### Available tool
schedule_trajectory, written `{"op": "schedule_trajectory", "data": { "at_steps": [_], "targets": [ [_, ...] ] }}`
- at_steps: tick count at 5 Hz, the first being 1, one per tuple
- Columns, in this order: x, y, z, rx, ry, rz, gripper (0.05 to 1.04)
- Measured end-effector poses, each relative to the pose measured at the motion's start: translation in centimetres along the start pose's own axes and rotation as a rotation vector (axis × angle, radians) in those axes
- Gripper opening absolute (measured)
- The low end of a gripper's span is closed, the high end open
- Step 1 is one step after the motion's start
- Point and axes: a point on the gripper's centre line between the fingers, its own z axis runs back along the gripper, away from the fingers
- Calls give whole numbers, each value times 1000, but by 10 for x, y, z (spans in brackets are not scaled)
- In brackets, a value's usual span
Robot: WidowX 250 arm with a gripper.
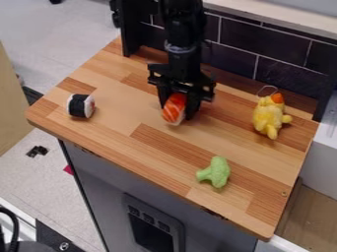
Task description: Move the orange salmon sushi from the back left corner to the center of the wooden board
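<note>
Wood counter (131,150), dark tiled wall (238,32) behind; salmon sushi toy (174,107) between gripper fingers

Landmark for all positions: green broccoli toy (218,173). The black gripper (176,112) hung farther toward the wall and to the view's left of it. Jaws appeared closed on the salmon sushi toy, one finger along each side; whether its underside touched the wood could not be told.

Handling, judged by eye: light, probably soft or slightly yielding, unlikely to break. Its rounded top might have let a high pinch slip; the long flanks, low and near mid-length, looked the surest hold.

Materials: orange top with pale, wavy stripes, white below, oblong. The broccoli toy had a bumpy crown and a stubby stem, matte. Well to its left, nearer the wall, lay a sushi roll toy (81,106), a short cylinder, white with a broad black band. Beyond it and to its right lay a yellow plush chicken (268,116), fuzzy, orange at one end, with a thin loop. Counter was strip-laid, smooth, in mixed browns.
</note>
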Motion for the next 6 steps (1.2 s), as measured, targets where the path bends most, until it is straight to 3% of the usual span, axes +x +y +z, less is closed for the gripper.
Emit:
{"op": "schedule_trajectory", "data": {
  "at_steps": [1,2,3,5,6],
  "targets": [
    [4,6,-2,-15,-5,25,895],
    [6,11,-2,-21,-21,28,1000],
    [-2,9,-1,-50,12,26,999],
    [-10,-1,38,-119,27,41,999],
    [-8,-4,69,-138,2,59,999]
  ]
}}
